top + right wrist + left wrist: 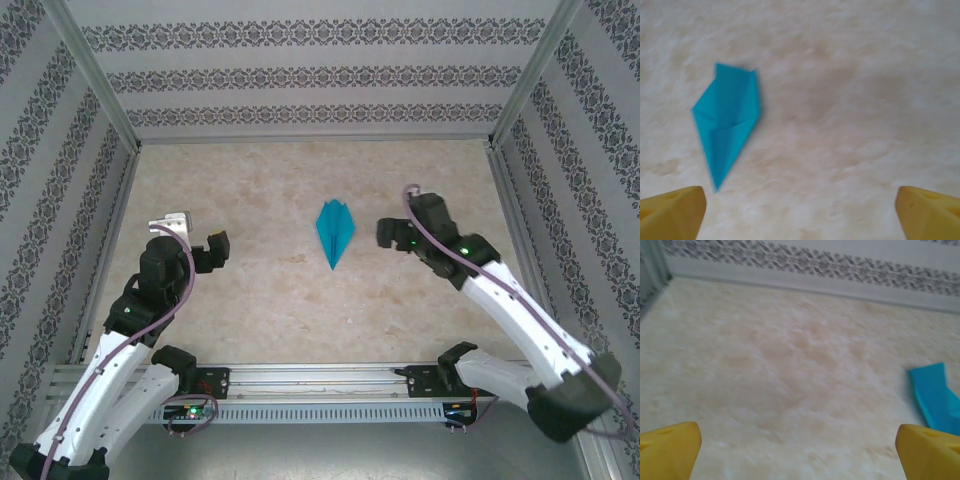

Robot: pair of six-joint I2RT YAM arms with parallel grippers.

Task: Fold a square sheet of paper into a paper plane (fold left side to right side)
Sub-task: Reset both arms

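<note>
The square sheet of paper lies folded into a narrow turquoise paper plane [335, 232] flat on the table's middle, its pointed tip toward the arms. In the right wrist view the paper plane [727, 117] sits up and left of my right gripper [800, 215], whose yellow fingertips [671, 212] stand wide apart with only bare table between them. My right gripper [398, 230] hovers just right of the plane, apart from it. My left gripper [195, 238] is well to the plane's left. It is open [800, 455], with a corner of the paper plane [935, 397] at the right edge.
The beige marbled table [280, 300] is boxed in by patterned walls [320, 75] at the back and both sides. A metal rail [320, 378] with the arm bases runs along the near edge.
</note>
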